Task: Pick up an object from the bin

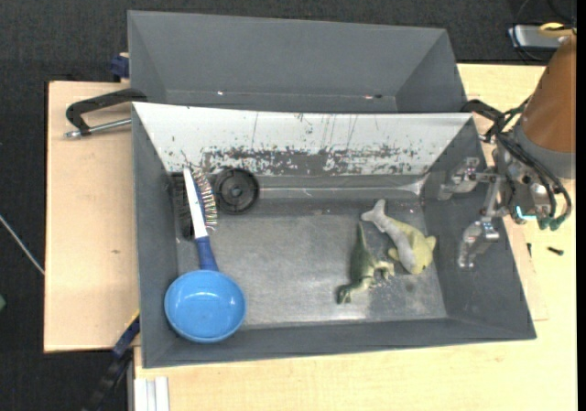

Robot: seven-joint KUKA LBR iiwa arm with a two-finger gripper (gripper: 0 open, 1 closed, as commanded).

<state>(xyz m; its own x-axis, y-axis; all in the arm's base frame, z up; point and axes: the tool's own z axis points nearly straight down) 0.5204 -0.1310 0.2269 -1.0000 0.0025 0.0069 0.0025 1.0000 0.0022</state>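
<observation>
Where the jaws hang: at the right of the frame, over the right sloping wall of the bin (293, 254), spread apart with nothing between them.
Nearest things: a grey toy shark (403, 237) with a yellow belly, at the lower right of the bin floor, left of the jaws and apart from them; a green toy dinosaur (362, 267) touching its left side.
Lower left corner: a blue scoop (205, 305), bowl up.
Left side: a white-backed brush (195, 203), meeting the scoop's handle.
Upper left floor: a black disc (236, 189), just right of the brush.
</observation>
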